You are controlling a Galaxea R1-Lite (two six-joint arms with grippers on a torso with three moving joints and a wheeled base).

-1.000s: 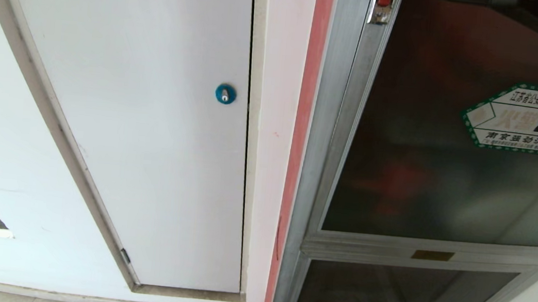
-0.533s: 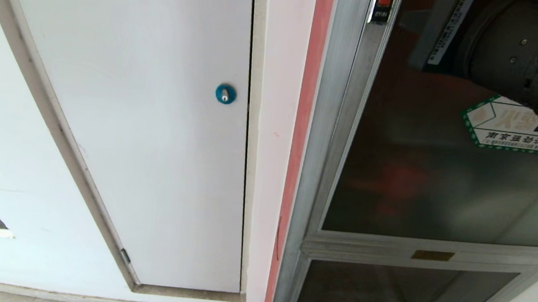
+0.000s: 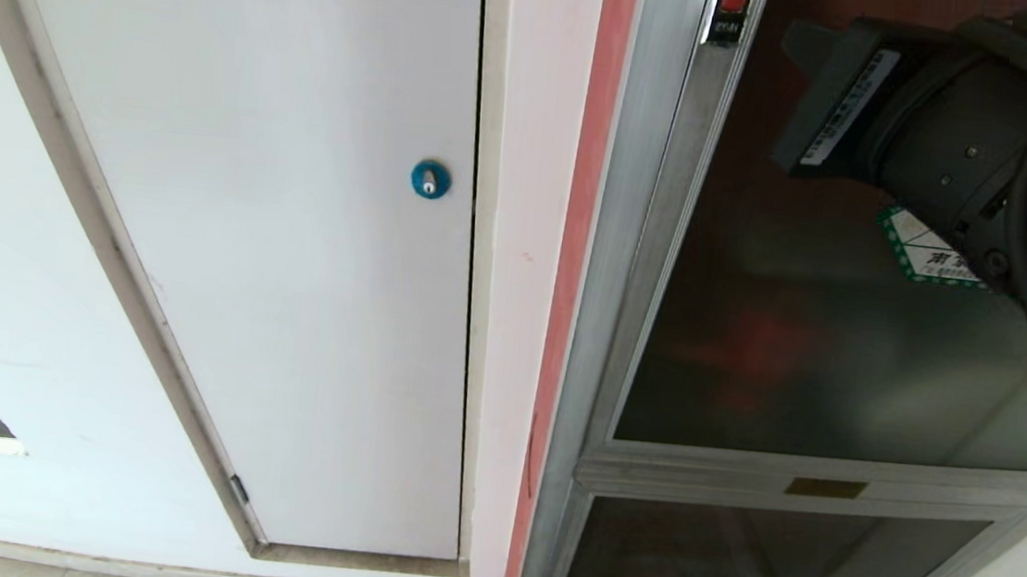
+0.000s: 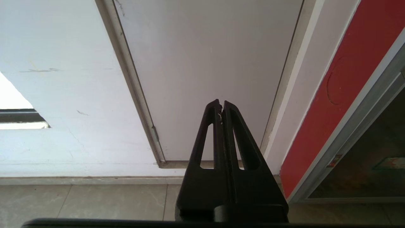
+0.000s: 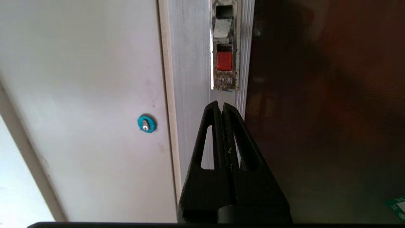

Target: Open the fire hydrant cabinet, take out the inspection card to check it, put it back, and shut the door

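The large dark tinted glass door [image 3: 842, 354] in its silver aluminium frame is being kept shut on the tall wall-recessed fire hydrant cabinet [image 3: 625, 289], with its small red latch [image 5: 224, 60] sitting at the frame's upper left edge. The inspection card is not being shown; presumably it is lying behind the glass. Compared with a second ago, when it was showing only at the glass's top right corner, the right arm is now being swung in across the upper glass, and most of the green-bordered white hexagonal sticker [image 3: 921, 254] is being covered by it. The right claw [image 5: 221, 106] is being held clenched on nothing, its tips pointing at the frame just below the latch and not yet touching it. This is being judged as the approach to unlatching, so the opening step is only starting. The left claw [image 4: 221, 104] is being kept parked and clenched, empty, low before the plain white panel door [image 3: 278, 212] with the round blue lock [image 3: 430, 179].
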